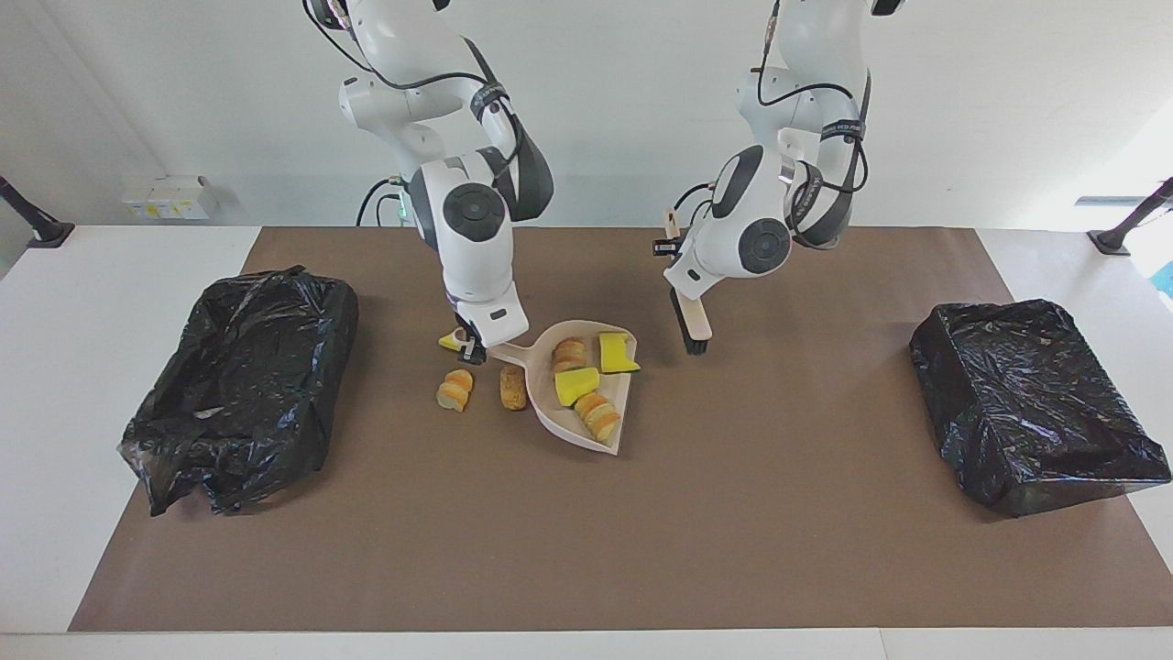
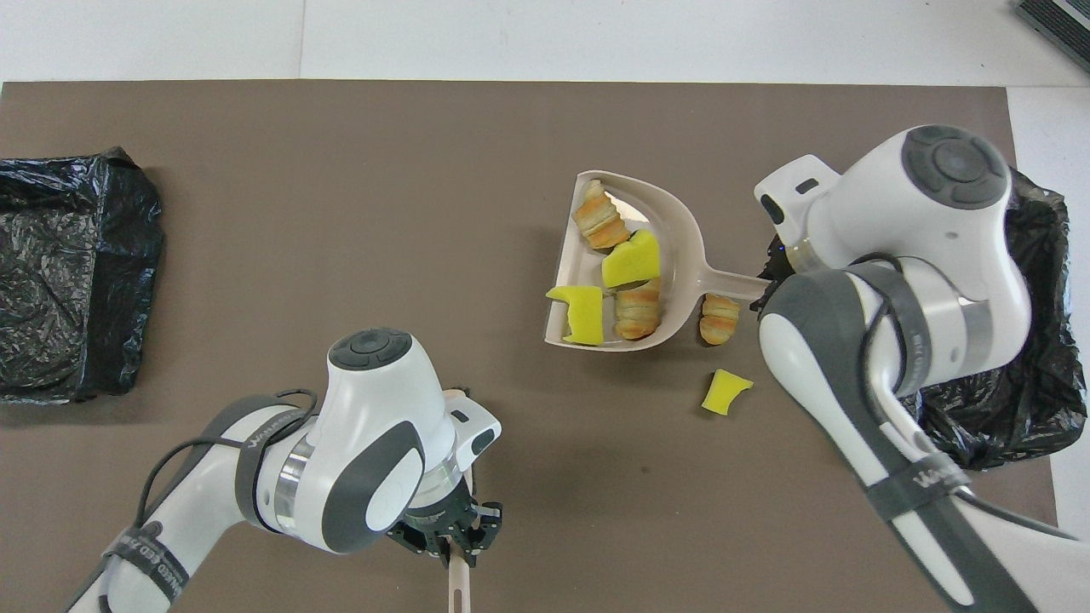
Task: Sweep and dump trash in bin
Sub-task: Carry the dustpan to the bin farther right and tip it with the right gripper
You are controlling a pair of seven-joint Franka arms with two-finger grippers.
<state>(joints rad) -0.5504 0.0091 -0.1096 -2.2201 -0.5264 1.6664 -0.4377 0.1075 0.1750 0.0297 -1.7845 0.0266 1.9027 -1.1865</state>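
Right gripper (image 1: 473,349) clamped on handle of beige plastic dustpan (image 1: 586,431); left gripper (image 1: 685,302) shut on beige bristle brush (image 1: 692,323).
Yellow foam chunks and striped toy rolls, the trash (image 1: 575,385): four pieces in pan, three on brown mat beside right gripper.

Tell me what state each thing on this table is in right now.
Dustpan: in the air above the mat, holding four pieces of trash.
Trash outside the pan: three pieces loose on the mat.
Brush: upright, bristles down.
Right pincer: shut on the dustpan's handle.
Left pincer: shut on the brush.
Two black-lined bins: open; no trash visible inside.
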